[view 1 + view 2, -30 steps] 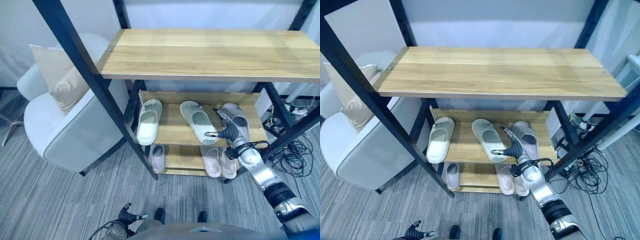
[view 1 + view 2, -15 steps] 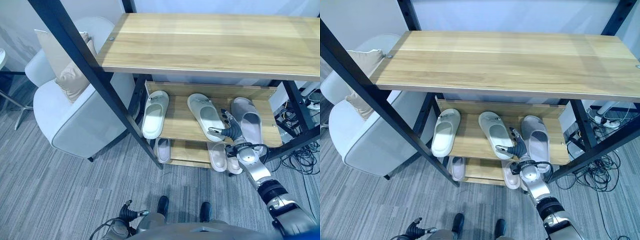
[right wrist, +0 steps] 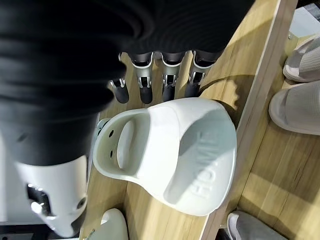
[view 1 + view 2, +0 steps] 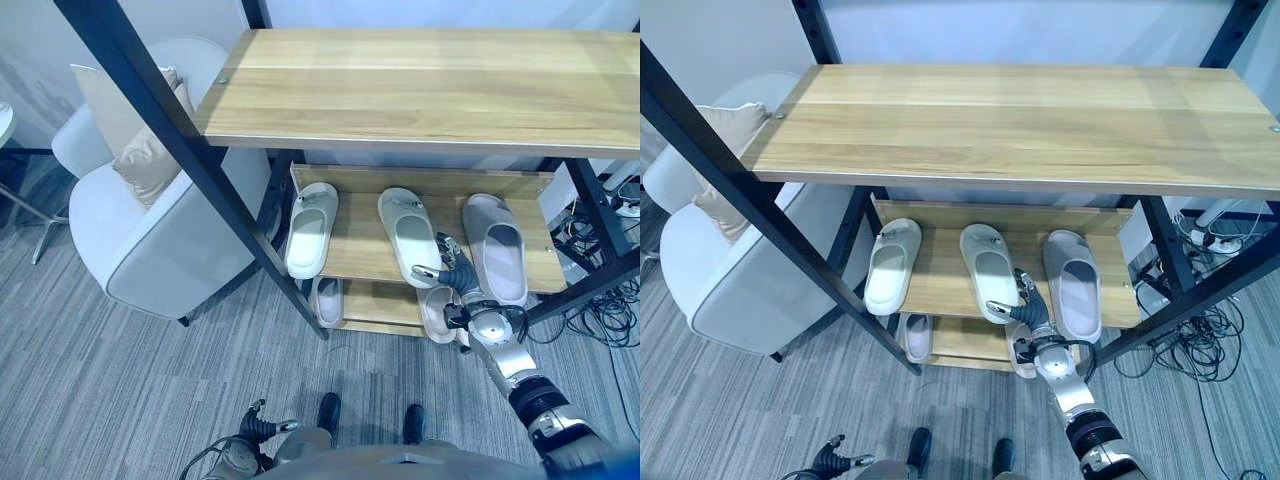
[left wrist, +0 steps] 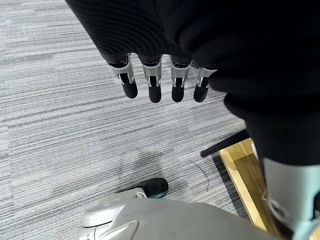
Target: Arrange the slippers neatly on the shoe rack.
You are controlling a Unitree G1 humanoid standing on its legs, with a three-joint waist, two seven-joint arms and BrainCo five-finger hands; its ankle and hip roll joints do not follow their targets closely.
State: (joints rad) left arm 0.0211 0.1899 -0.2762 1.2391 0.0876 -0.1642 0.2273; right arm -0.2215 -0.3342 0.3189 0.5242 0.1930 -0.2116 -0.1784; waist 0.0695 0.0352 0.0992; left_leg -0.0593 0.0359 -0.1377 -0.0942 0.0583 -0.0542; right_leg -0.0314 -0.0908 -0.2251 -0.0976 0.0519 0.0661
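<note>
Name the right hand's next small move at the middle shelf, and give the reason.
Probably nudge the pale green slipper's heel slightly toward the white-green slipper. The right hand is open at that heel on the wooden middle shelf, and the slipper's toe angles a little toward the white-green slipper rather than lying parallel with its neighbours.

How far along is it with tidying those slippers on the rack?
Well along, it seems. Three slippers lie side by side on the middle shelf: a white one on the left, a pale green one and a grey one. The right hand is open at the green slipper's heel, apparently straightening it. The slippers on the bottom shelf may still need lining up.
</note>
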